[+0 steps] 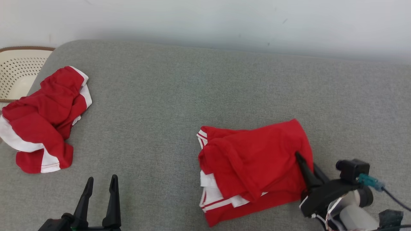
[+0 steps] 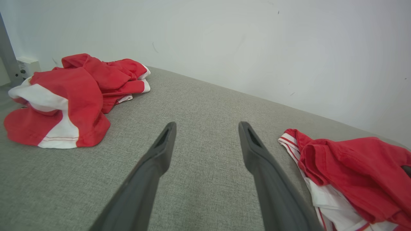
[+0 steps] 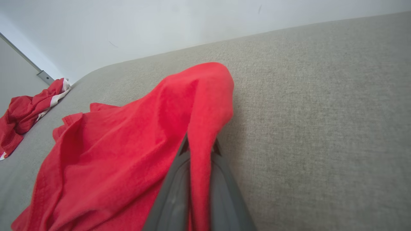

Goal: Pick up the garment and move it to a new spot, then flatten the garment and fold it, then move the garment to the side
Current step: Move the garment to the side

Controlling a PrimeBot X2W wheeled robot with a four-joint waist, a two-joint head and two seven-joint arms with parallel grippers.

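Note:
The garment (image 1: 253, 160), a red jersey with striped red-and-white trim along its left edge, lies folded on the grey cushion (image 1: 192, 89) at centre right. My right gripper (image 1: 305, 160) is shut on a raised fold at the garment's right edge. In the right wrist view the red cloth (image 3: 128, 154) is pinched between the fingers of my right gripper (image 3: 199, 149) and drapes away to the left. My left gripper (image 1: 102, 179) stands open at the lower left with nothing in it. The left wrist view shows my left gripper (image 2: 207, 128) with wide jaws over bare cushion and the garment (image 2: 353, 166) to its right.
A smaller crumpled red garment with white panels (image 1: 45, 122) lies at the cushion's left edge, also in the left wrist view (image 2: 64, 96) and the right wrist view (image 3: 25, 109). A cream perforated basket (image 1: 16, 73) stands beyond it. A pale wall (image 1: 224, 22) runs behind the cushion.

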